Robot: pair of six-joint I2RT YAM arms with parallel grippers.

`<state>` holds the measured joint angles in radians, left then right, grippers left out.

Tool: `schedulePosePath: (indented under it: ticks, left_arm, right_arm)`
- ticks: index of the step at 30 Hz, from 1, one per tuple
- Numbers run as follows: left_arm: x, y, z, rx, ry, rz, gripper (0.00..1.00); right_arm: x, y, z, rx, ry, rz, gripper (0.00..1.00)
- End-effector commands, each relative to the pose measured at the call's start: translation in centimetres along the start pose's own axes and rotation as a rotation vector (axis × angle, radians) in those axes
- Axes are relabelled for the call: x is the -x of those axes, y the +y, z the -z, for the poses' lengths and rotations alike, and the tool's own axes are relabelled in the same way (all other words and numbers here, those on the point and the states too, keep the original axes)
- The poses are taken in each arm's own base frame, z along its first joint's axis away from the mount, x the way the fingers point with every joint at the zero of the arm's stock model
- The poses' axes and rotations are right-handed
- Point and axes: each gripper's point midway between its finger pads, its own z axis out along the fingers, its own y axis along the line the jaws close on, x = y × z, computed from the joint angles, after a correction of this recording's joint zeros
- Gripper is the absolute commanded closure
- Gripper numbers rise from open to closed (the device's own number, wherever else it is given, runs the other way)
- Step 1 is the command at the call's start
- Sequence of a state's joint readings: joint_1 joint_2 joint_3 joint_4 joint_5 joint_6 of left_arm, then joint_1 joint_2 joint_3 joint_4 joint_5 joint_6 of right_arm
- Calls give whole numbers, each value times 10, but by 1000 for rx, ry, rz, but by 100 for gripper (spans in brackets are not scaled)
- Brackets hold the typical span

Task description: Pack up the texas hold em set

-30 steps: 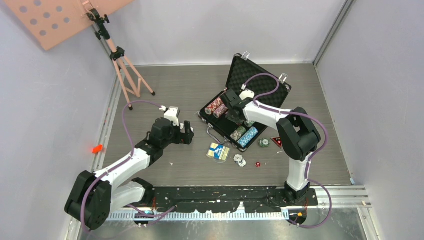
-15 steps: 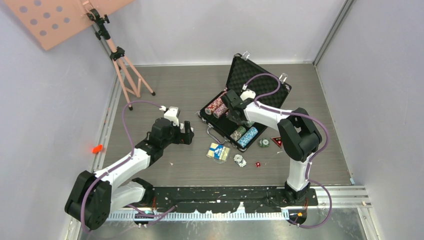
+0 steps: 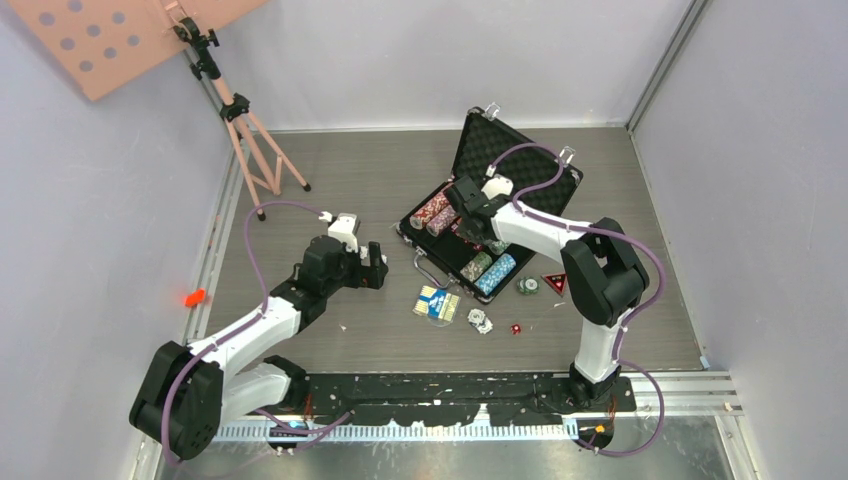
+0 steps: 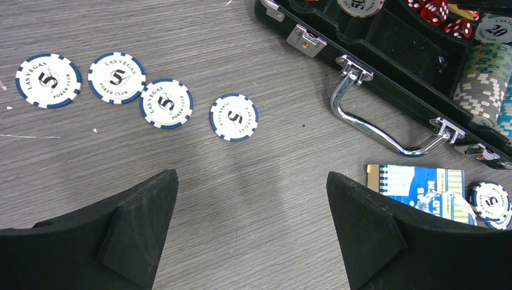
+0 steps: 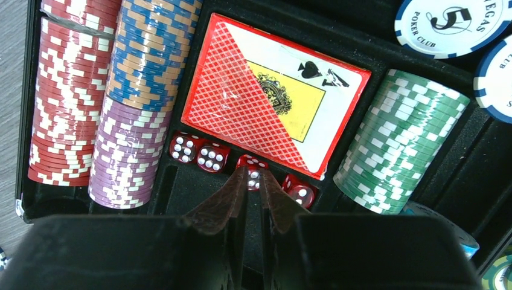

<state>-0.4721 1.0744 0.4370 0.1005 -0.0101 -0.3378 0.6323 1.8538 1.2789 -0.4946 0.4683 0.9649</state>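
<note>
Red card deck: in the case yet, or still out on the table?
In. The red card deck lies flat in a foam pocket of the open briefcase, between chip stacks, with red dice beside it.

Grey wood-grain table (image 3: 350, 170), pale walls (image 3: 400, 60), perhaps metal-framed.

One briefcase (image 3: 480, 140), one red deck (image 5: 275, 99), one blue deck (image 4: 416, 184), four dice (image 5: 211, 156) inside.
</note>
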Motion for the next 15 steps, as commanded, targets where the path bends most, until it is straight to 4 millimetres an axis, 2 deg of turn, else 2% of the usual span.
schedulePosePath:
  ticks: [1,15]
  left_arm:
    - [25,-9,0,-27,-74,-5,3]
    - [25,-9,0,-26,-75,-6,3]
  right_arm:
    - [15,6,8,21,-36,-37,83]
    - [-4,10,-10,28,24,-51,93]
